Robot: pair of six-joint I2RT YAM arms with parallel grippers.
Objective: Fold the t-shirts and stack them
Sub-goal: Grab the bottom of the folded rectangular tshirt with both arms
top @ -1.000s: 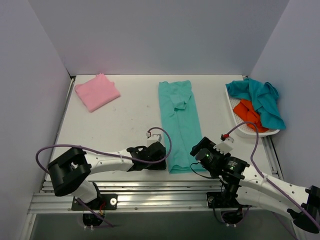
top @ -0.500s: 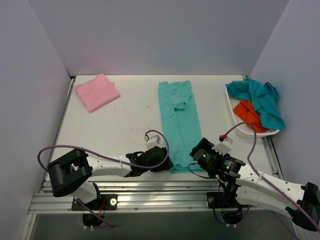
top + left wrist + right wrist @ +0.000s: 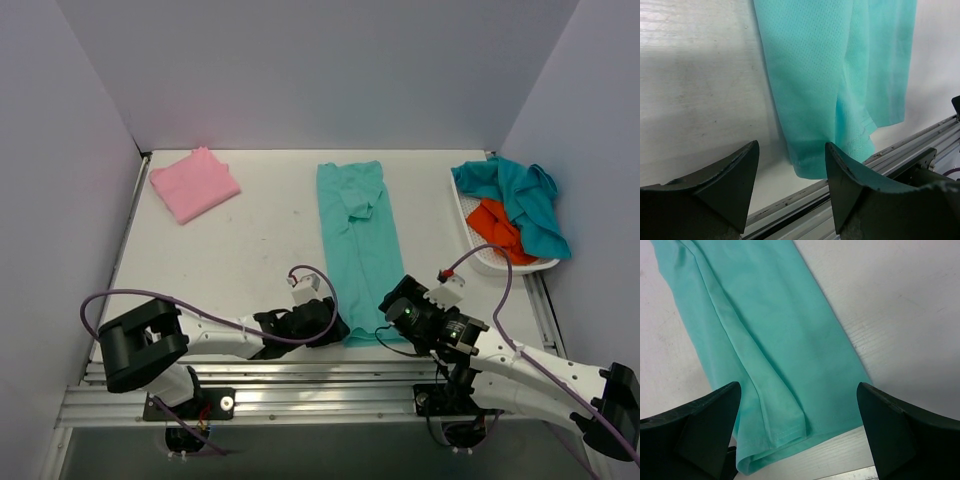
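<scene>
A light sea-green t-shirt [image 3: 360, 240] lies folded into a long strip down the middle of the table. My left gripper [image 3: 337, 328] stands low at the strip's near left corner. In the left wrist view that gripper [image 3: 791, 145] is open, and the sea-green t-shirt's corner [image 3: 810, 150] lies between the jaws, untouched. My right gripper [image 3: 389, 300] hovers at the near right corner. In its own view the right gripper [image 3: 797, 385] is wide open above the sea-green t-shirt's hem [image 3: 790, 425]. A folded pink t-shirt [image 3: 195, 184] rests at the back left.
A white tray [image 3: 500, 264] at the right holds a crumpled teal t-shirt [image 3: 520, 198] and an orange t-shirt [image 3: 497, 228]. The metal rail [image 3: 300, 378] runs along the table's near edge, just past the strip's hem. Grey walls close in the sides and back.
My left gripper has slid slightly to the right to the strip's near left corner, its jaws a little narrower. The right gripper has barely moved.
</scene>
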